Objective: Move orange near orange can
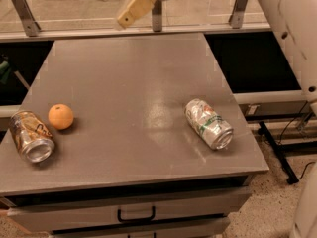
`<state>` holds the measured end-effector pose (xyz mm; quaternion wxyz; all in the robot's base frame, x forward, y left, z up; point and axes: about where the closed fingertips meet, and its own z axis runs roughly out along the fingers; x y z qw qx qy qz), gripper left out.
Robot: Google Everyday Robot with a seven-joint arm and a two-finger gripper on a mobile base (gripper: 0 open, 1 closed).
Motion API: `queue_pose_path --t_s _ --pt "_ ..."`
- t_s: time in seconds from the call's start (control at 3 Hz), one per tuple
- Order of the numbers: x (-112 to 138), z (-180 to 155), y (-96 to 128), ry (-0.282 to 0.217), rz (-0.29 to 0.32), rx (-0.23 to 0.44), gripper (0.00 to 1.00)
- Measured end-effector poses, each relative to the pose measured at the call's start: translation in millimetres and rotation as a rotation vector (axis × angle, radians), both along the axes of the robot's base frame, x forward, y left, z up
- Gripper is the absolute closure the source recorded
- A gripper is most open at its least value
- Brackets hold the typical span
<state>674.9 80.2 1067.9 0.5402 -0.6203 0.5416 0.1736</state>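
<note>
- Hanging at the top of the view, above the far edge of the table (133, 73), the gripper (126, 18) points down and to the left. Its tan tip is in the air and touches nothing.
- Whether the gripper is spread or clenched cannot be told from this angle. It is well apart from everything that lies on the table top.
- Its wrist leaves the view at the top edge. The pale arm (285, 19) shows again as a thick cream link running down the right side of the view.
- The orange (61, 116) rests on the grey top near the left edge, towards the front, far from the gripper.
- The orange can (30, 135) lies on its side just beside the orange, to the left of it and a little nearer the front edge. Its silver top faces the front. The two are so close that I cannot tell whether they touch.
- A silver-white can (208, 123) with green and red markings lies on its side on the right half of the table. Its end is turned towards the front right corner, and it is well apart from the orange and the orange can.
- The table has a flat, dull grey top, and a drawer with a dark handle (136, 215) sits below its front edge.
- Behind the table runs a metal rail with slanted posts (22, 11). To the right, a dark cable (297, 133) lies on speckled floor.
</note>
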Motion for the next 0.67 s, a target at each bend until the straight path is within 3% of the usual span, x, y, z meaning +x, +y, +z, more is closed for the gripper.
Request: queue_pose_path --t_s 0.33,0.67 --pt "26.6 58.0 -49.3 -0.224 -0.149 0.008 0.0" --pt "30.8 62.3 -46.4 -0.24 -0.159 0.023 0.0"
